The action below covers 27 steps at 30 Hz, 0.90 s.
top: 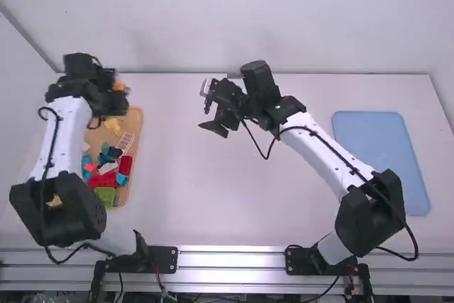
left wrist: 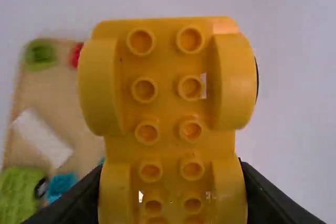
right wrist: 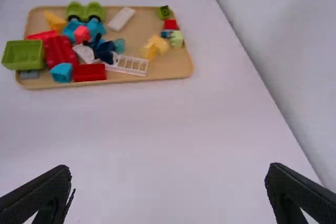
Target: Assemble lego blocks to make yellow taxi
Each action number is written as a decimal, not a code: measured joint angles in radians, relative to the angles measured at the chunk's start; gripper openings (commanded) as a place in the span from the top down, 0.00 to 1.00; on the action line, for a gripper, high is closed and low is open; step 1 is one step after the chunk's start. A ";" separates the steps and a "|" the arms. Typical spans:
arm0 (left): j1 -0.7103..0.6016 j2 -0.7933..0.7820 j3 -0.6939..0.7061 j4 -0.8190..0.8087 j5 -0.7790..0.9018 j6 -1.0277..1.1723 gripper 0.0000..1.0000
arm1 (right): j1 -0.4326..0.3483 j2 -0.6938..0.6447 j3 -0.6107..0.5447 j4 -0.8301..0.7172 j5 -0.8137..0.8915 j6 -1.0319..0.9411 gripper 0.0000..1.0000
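High: from above, you look forward-down over the table (top: pixel 234 204) | left wrist: down, block (left wrist: pixel 169 77) close | right wrist: across, tray (right wrist: pixel 178 66) farther | all share tray

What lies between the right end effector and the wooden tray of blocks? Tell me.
Bare white tabletop lies between the right end effector and the tray, in the right wrist view.

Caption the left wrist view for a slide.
Left hand gripping a yellow, studded plastic car base, a tan wooden tray beyond.

One yellow base (left wrist: pixel 168 85), one tray (top: pixel 137 129), one board (top: pixel 381 161)
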 measured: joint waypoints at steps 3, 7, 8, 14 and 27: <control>-0.134 -0.024 -0.125 0.012 0.065 0.203 0.70 | -0.055 -0.058 -0.001 -0.008 -0.014 0.024 0.01; -0.345 -0.026 -0.261 0.066 0.114 0.400 0.78 | -0.175 -0.180 -0.001 -0.106 -0.055 0.053 0.01; -0.372 -0.026 -0.272 0.082 0.115 0.417 0.79 | -0.182 -0.186 -0.001 -0.111 -0.058 0.053 0.02; -0.604 0.066 -0.309 0.154 0.128 0.654 0.86 | -0.304 -0.306 -0.098 -0.132 -0.124 0.042 0.01; -0.726 0.258 -0.323 0.273 0.077 0.794 0.60 | -0.361 -0.446 -0.409 0.175 -0.157 0.136 0.01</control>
